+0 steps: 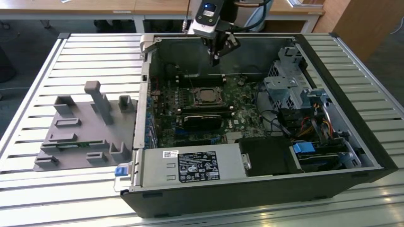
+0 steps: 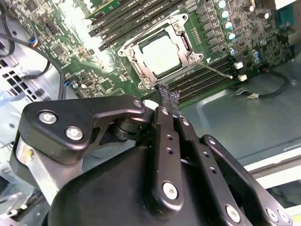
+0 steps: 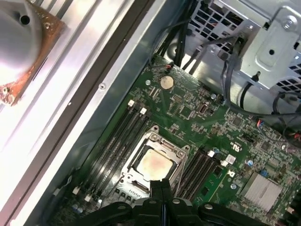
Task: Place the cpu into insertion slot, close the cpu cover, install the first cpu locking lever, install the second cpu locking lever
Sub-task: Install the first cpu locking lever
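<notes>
Overhead, one claw (image 1: 215, 61) hangs pinched together, empty; one cpu (image 2: 162, 55) sits framed by one cpu cover (image 2: 190, 57).

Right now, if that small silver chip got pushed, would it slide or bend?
The cpu looks flat and metal-topped, so probably stiff. Framed by the cpu cover, it likely won't slide. Its smooth top may be slippery.
</notes>
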